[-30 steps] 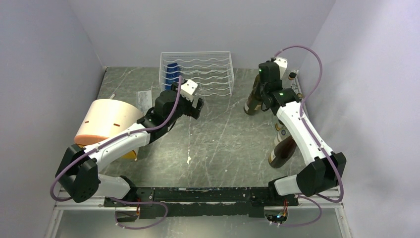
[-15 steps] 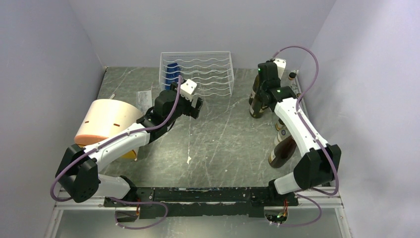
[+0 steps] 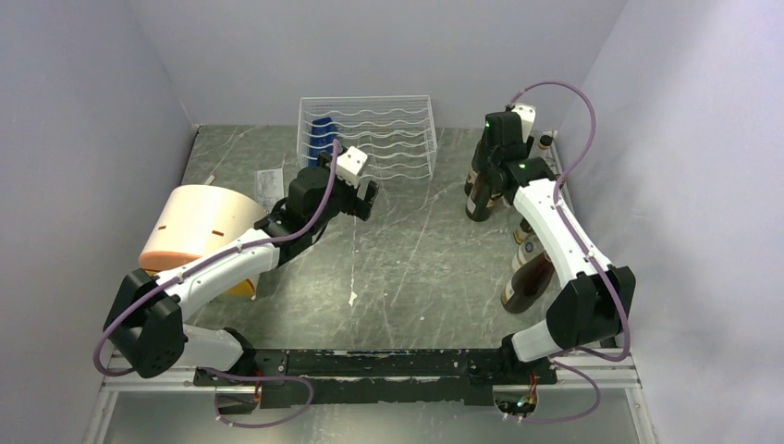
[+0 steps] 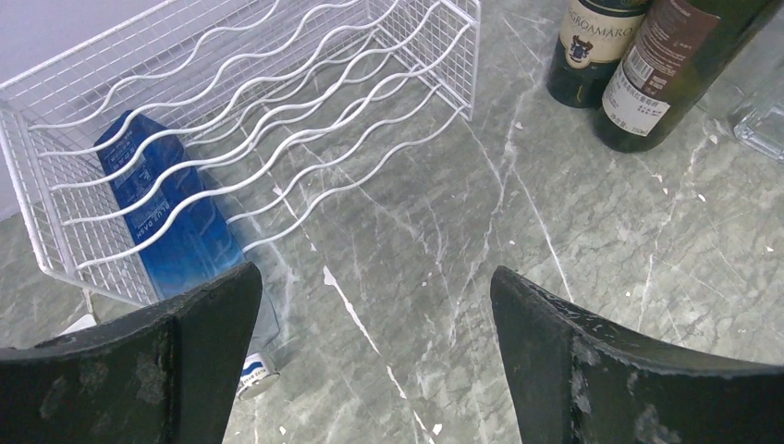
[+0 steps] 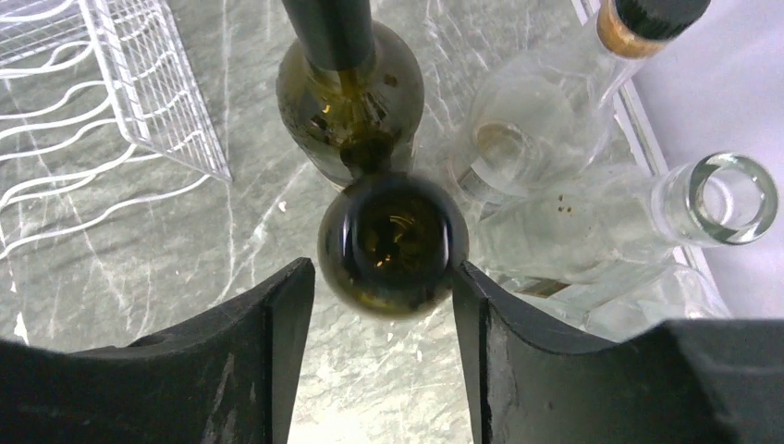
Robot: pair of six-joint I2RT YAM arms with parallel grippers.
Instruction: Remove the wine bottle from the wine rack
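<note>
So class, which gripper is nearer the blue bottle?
Left. The left gripper hovers close in front of the blue bottle; the right gripper is opening around a dark bottle past the rack.

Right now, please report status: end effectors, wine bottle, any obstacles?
Left end effector open, empty, facing wine rack. Right end effector opening around dark wine bottle, upright, off rack. Blue bottle lies in rack. Clear bottles close beside.

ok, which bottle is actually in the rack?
The blue bottle, lying on its side at the wine rack's left end. The dark bottles and clear bottles sit on the table by the right hand.
</note>
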